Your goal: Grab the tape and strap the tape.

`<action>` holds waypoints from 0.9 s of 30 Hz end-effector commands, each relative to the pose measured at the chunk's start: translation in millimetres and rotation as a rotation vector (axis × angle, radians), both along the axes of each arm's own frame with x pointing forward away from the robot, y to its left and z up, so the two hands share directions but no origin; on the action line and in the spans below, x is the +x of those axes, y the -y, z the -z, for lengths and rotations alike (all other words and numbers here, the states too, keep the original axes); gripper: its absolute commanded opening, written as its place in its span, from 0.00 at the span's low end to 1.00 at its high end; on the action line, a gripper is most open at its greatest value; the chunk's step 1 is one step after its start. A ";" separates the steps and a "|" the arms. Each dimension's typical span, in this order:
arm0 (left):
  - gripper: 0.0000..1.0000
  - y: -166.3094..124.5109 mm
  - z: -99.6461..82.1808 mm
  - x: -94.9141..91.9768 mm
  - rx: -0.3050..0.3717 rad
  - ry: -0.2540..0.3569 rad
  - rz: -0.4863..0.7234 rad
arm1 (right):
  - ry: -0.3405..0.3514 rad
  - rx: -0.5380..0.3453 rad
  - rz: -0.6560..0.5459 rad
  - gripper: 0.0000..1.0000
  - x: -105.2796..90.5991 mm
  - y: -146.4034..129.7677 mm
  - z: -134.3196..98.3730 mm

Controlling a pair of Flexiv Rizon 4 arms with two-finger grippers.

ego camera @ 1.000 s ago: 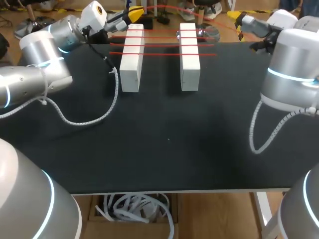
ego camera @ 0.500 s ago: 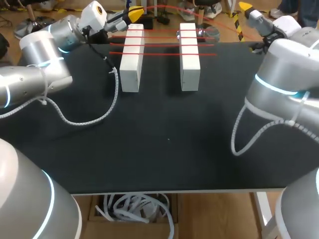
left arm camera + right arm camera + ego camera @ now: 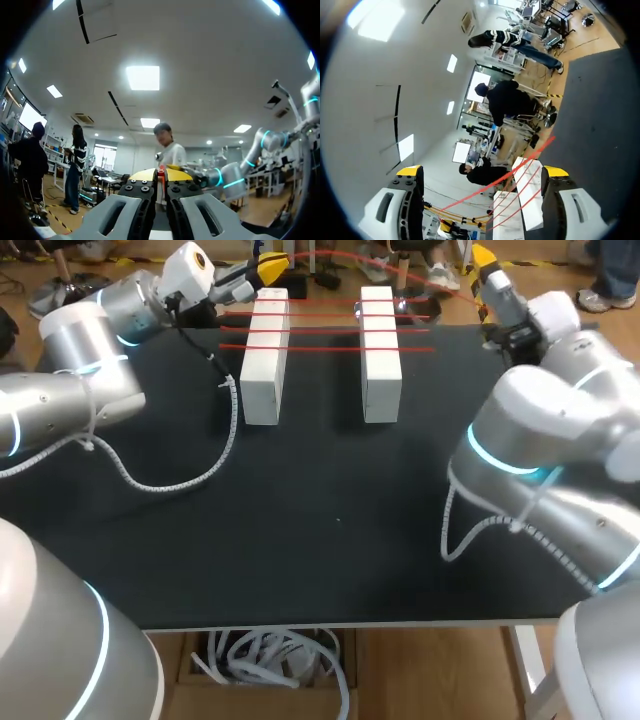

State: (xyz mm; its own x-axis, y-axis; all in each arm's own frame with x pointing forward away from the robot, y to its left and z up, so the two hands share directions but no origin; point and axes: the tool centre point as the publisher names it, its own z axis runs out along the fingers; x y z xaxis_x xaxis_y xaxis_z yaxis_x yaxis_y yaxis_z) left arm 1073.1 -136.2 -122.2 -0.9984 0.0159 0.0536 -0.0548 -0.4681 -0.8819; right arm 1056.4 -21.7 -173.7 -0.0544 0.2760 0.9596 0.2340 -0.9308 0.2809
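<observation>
While the left gripper (image 3: pixel 161 176) pinches the thin red tape (image 3: pixel 325 330) stretched across two white rectangular blocks (image 3: pixel 264 360), the right gripper (image 3: pixel 482 172) gapes wide.

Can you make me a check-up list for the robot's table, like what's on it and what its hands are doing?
Surface: black table, flat and dark all over.
Job's things: left block and right block, both white, lie side by side at the far end. The red tape crosses both in four lines, and one more strand arcs above them.
Clutter: nothing seen.
Grippers: left gripper is shut on the red tape; right gripper is open wide and holds nothing.
Cables: left coiled cable droops from the left arm onto the table; right coiled cable loops from the right arm.
Surroundings: wooden floor, people beyond the table, and a box of white cables under it.
</observation>
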 end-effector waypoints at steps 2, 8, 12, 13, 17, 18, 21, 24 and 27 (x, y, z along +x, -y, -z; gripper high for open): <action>0.00 -0.1 0.7 1.4 -0.001 0.001 0.004 | 0.033 0.030 0.158 1.00 -10.9 -2.9 9.4; 0.00 -0.1 0.7 1.4 -0.001 0.001 0.004 | 0.010 0.156 0.314 1.00 -11.3 9.3 8.8; 0.00 -0.1 0.7 1.4 -0.001 0.001 0.004 | 0.009 0.157 0.318 1.00 -10.3 12.8 5.3; 0.00 -0.1 0.7 1.4 -0.001 0.001 0.004 | 0.012 0.155 0.313 1.00 -10.4 13.1 4.4; 0.00 -0.1 0.7 1.4 -0.001 0.001 0.004 | -0.009 0.137 0.288 1.00 -11.4 14.2 3.1; 0.00 -0.1 0.7 1.4 -0.001 0.001 0.004 | 0.004 0.111 0.265 1.00 -11.6 14.5 2.5; 0.00 -0.1 0.7 1.4 -0.001 0.001 0.004 | 0.029 0.027 0.207 1.00 -11.5 14.7 -1.4; 0.00 -0.1 0.7 1.4 -0.001 0.001 0.004 | 0.029 0.027 0.207 1.00 -11.5 14.7 -1.4; 0.00 -0.1 0.7 1.4 -0.001 0.001 0.004 | 0.029 0.027 0.207 1.00 -11.5 14.7 -1.4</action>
